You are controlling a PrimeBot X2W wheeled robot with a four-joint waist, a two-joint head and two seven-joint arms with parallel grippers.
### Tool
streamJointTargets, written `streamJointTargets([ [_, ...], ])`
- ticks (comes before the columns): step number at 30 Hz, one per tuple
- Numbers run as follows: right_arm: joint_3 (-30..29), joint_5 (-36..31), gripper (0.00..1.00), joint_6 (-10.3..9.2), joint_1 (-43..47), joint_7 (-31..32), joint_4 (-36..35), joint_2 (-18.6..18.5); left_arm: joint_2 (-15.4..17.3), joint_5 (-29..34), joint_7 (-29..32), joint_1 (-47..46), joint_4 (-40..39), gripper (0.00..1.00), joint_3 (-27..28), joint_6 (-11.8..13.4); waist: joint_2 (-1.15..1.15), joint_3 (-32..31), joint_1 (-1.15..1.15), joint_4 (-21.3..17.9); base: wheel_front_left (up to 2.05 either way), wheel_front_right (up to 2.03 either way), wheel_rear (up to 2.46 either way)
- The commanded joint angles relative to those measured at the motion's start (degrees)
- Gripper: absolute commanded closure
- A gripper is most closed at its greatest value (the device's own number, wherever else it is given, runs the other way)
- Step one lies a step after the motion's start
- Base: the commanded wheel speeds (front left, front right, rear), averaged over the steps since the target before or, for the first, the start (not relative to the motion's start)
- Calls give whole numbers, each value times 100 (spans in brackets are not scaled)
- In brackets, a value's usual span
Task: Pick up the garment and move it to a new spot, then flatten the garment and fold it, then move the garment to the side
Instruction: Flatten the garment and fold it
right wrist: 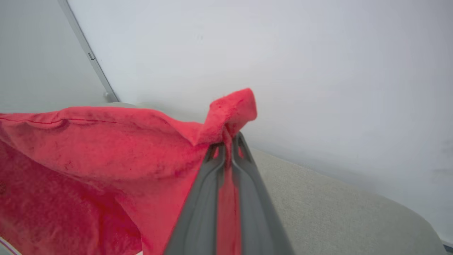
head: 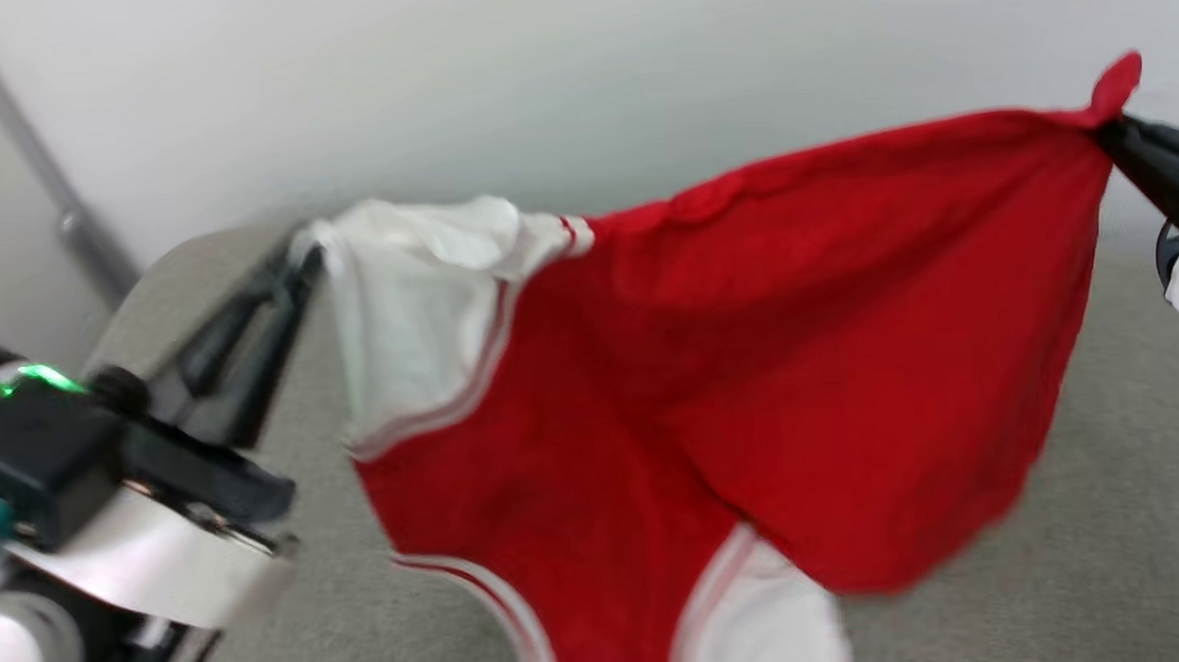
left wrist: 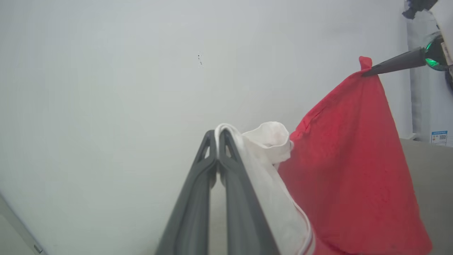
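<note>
L gripper (head: 300, 259) at left is clenched on the white sleeve edge of the garment (head: 750, 364). The shirt hangs stretched in the air above the beige surface (head: 1106, 547), its lower sleeve cut off at the near edge, details blurred. R gripper (head: 1110, 135) at far right is pinched on a red corner, arm mostly out of frame. White wall (head: 638, 70) behind; surface spreads below & right.

The head view looks forward and down, fairly near, across the counter (head: 1106, 547) to a pale wall (head: 539, 75). The left wrist view looks along the left gripper (left wrist: 216, 132) and the right wrist view along the right gripper (right wrist: 228, 141). Both are very close to the garment (head: 750, 364) and face that wall. All 3 views share the garment, wall and counter. The left wrist view also catches the right gripper at the upper right of the frame.
</note>
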Motion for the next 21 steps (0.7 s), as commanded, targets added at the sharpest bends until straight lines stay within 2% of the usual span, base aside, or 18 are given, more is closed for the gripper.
streamJointTargets([
  [1,4,29,100,-1,-95,-29,-130,25,60,-36,-80,-164,-34,100,153,13,0,-117,0,-305,0,0,0],
  [9,-160,20,100,-2,-417,-41,-901,217,345,-171,-249,-851,-160,100,924,-21,0,-26,0,-862,0,0,0],
  [21,-663,-187,100,-2,-1064,78,-1577,629,358,-388,-446,-2003,-63,100,1577,-127,0,507,0,-1356,0,0,0],
])
